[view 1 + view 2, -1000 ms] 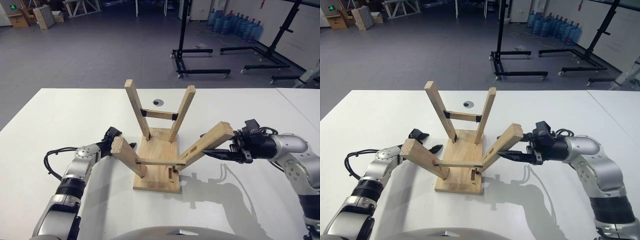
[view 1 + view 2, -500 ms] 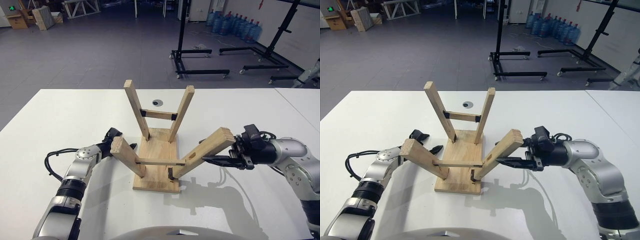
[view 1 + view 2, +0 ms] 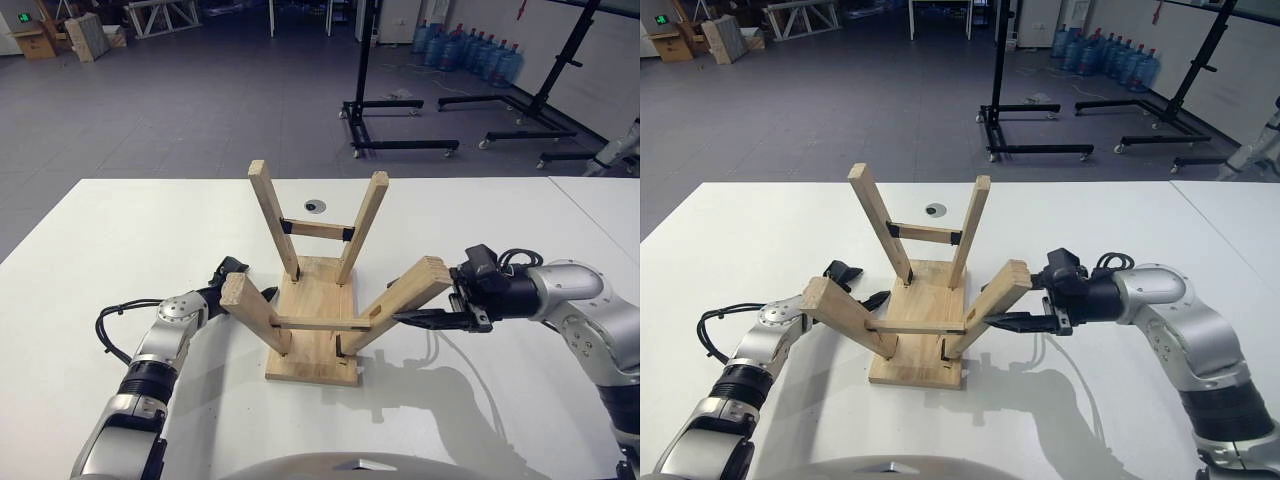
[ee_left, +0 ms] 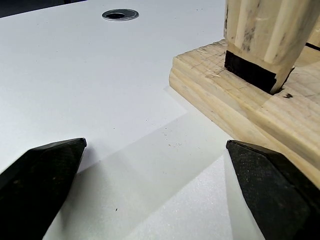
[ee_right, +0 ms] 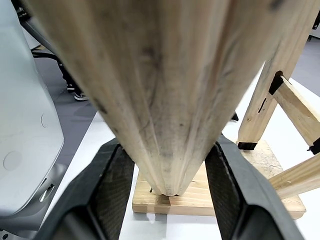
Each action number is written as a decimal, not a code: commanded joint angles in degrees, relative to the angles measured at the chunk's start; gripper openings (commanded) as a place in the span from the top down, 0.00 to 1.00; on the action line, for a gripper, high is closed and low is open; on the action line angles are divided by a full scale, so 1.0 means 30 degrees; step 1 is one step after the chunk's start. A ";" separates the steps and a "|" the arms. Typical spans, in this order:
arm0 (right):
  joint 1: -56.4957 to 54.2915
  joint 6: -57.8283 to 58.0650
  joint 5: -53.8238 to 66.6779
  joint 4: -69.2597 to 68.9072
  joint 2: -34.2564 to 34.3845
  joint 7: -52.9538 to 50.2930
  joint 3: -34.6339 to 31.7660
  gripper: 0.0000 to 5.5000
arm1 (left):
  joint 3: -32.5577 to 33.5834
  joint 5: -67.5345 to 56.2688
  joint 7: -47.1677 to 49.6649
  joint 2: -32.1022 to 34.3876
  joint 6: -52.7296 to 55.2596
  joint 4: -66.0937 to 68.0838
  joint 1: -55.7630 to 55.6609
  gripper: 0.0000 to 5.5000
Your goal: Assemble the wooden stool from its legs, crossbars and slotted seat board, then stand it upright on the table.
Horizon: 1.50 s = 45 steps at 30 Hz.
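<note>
The seat board (image 3: 318, 352) lay flat on the table (image 3: 120, 230), far leg pair (image 3: 275, 222) upright in it. The right gripper (image 3: 410, 306) clamped the near right leg (image 3: 385, 315) (leaning, not fully seated, I judged); the left gripper (image 4: 155, 150) gaped beside the board. Standing it up was undone

The left arm (image 3: 165, 330) and right arm (image 3: 580, 287) wear smooth silver-grey shells with black ribbed bands. Black cables (image 3: 108, 325) loop behind the left pincer (image 3: 236, 272) and right pincer (image 3: 405, 316). The fingers (image 4: 40, 172) are matte black wedges.
</note>
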 commanded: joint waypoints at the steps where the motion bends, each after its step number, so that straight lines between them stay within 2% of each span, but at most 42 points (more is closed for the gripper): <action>1: 0.0288 0.0188 -0.0867 -0.1091 -0.0484 -0.0373 0.0443 0.63 | -0.0323 0.0580 0.0102 -0.0059 0.0455 0.0318 0.0654 0.06; 10: 0.2233 0.0356 -0.1781 -0.2278 -0.0379 -0.2385 0.0917 0.63 | -0.0438 0.0653 -0.0018 0.0043 0.0509 0.0292 0.0666 0.06; 17: 0.2042 0.1114 -0.2179 -0.2184 -0.0696 -0.3512 0.1398 0.63 | -0.0759 0.0770 -0.0055 -0.0168 0.0362 0.0376 0.0705 0.06; 28: 0.2196 -0.0154 -0.3449 -0.2438 -0.1550 -0.3314 0.2162 0.63 | -0.0798 0.0775 -0.0223 -0.0086 0.0164 0.0565 0.0946 0.06; 38: 0.1928 -0.0121 -0.3036 -0.2415 -0.1593 -0.3711 0.2464 0.63 | -0.0955 0.0949 -0.0330 -0.0019 0.0001 0.0717 0.0819 0.06; 45: 0.0513 0.0601 -0.3489 -0.1902 -0.1459 -0.3887 0.3935 0.63 | -0.1279 0.1162 -0.0098 -0.0410 -0.0358 0.1231 0.0596 0.06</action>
